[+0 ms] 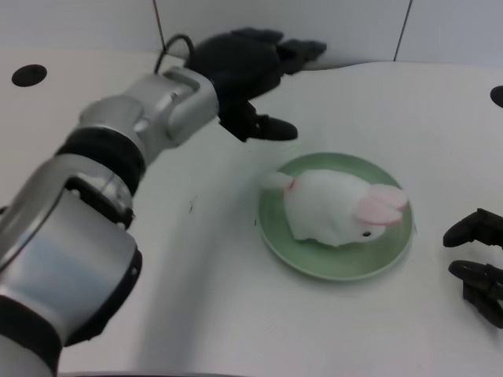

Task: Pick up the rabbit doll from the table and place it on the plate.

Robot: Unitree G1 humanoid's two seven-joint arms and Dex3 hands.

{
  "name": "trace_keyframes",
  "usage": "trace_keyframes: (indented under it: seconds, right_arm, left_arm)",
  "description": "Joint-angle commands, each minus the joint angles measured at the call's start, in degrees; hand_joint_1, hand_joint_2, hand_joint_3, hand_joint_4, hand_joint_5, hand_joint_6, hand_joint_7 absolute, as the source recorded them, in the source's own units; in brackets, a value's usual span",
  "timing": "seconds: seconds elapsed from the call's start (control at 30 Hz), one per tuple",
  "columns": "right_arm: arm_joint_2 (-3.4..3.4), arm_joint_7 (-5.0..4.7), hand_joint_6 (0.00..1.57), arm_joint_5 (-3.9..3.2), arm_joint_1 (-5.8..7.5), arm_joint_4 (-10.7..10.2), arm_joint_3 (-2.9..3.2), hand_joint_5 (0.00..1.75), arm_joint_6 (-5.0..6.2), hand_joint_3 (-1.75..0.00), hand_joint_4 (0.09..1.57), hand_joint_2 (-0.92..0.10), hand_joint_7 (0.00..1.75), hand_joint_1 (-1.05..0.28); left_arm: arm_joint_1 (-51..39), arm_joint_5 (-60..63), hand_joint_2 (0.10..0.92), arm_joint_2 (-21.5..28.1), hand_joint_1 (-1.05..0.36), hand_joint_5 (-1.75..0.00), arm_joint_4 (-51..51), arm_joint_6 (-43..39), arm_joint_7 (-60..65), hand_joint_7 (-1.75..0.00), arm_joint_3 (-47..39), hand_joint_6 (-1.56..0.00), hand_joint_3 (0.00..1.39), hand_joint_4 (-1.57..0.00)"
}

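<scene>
A white rabbit doll [339, 208] with pink ears lies on the green plate [314, 263] right of the table's middle, its head toward the right. My left hand [247, 75] hovers up and to the left of the plate, well apart from the doll. Its fingers are spread and hold nothing. The silver left forearm [134, 129] stretches in from the lower left.
My right hand [478, 263] rests at the right edge of the table. A black round hole [29, 75] sits at the far left of the table and another [497, 95] at the far right. The wall runs behind the table's back edge.
</scene>
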State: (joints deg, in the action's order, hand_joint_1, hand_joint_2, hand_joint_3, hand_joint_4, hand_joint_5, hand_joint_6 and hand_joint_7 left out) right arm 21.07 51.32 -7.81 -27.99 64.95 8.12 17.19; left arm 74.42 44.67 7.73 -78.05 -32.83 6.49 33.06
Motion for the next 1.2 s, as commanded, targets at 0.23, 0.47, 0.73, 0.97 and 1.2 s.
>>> trace_keyframes:
  seconds: [0.23, 0.47, 0.73, 0.97, 1.2]
  right_arm:
    - [1.30, 2.16, 0.75, -0.33, -0.55, 1.11, 0.64, 1.75, -0.80, -0.13, 1.35, -0.92, 1.75, -0.41]
    - [1.17, 1.91, 0.58, -0.56, -0.89, 1.50, 1.05, 1.75, -1.96, -0.11, 1.34, -0.92, 1.75, -0.42]
    - [1.11, 1.75, 0.83, 0.16, -1.27, 1.38, 0.44, 1.75, -2.19, -0.13, 1.36, -0.92, 1.75, -0.41]
    - [1.45, 0.19, 0.95, 1.35, -0.91, 0.89, -0.43, 1.75, -0.52, -0.15, 1.43, -0.92, 1.75, -0.41]
    - [1.37, 1.97, 0.80, -0.08, -1.60, 1.78, 0.58, 1.75, -3.07, -0.11, 1.42, -0.92, 1.75, -0.39]
  left_arm:
    - [-3.44, -6.04, 0.921, 9.79, -1.05, -0.09, 1.45, -9.91, -2.32, -0.05, -4.96, -0.11, 0.70, -0.17]
    - [-15.85, -30.05, 0.921, 8.49, -1.05, -0.13, 1.71, -8.72, -19.66, -0.05, -25.25, -0.20, 0.61, -0.31]
    - [-24.21, -60.75, 0.921, 2.66, -1.05, -0.07, 2.77, 18.62, -54.52, -0.01, -50.21, -0.10, 0.62, -0.22]
    - [-33.08, -69.82, 0.921, 1.34, -1.05, -0.02, 5.79, 33.13, -64.04, 0.00, -57.72, 0.00, 0.68, -0.11]
    - [-38.19, -72.19, 0.921, 2.30, -1.05, -0.03, 9.11, 41.44, -66.35, 0.00, -59.29, 0.00, 0.67, -0.12]
